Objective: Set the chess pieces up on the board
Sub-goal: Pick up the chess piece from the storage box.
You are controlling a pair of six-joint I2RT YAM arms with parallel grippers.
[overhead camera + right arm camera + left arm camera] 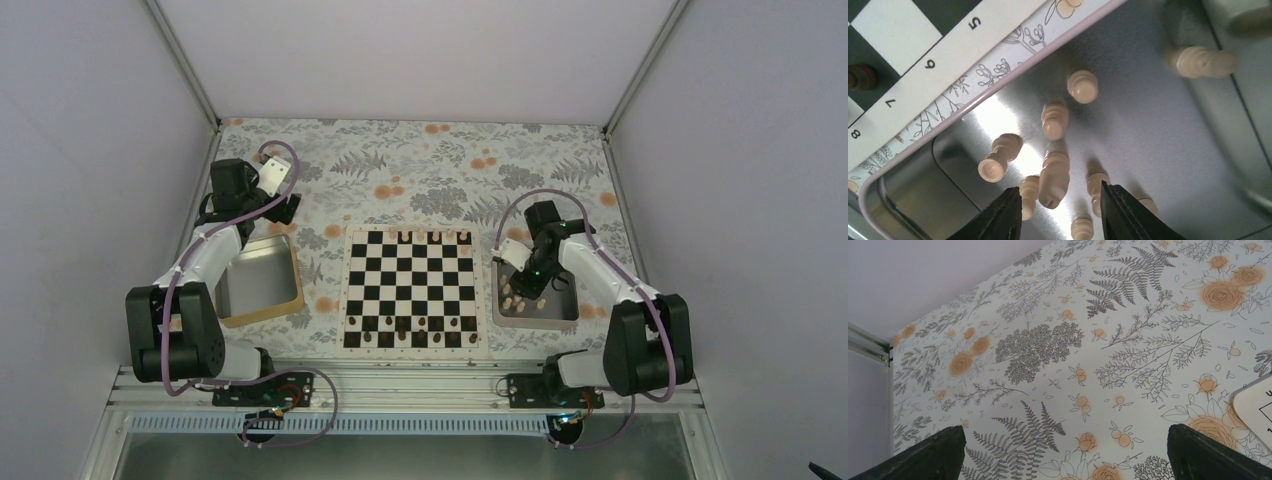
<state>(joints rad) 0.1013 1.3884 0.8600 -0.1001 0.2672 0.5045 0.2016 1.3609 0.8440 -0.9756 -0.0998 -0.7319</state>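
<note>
While R jaws flank tan piece (1054,179), neighbours (1029,192) half hidden.

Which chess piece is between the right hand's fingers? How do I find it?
Find the steel tray right of the chessboard, holding pale pieces. The right hand hangs open over it. Your piece stands upright mid-gap between the fingers, bulkier than the small ones beside it.

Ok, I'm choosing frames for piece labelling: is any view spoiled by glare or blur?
Right wrist: strong glare on the steel tray floor, and the pale chessman at upper right is smeared out of focus. Top external: evenly lit and sharp. Left wrist: crisp tablecloth, no glare.
</note>
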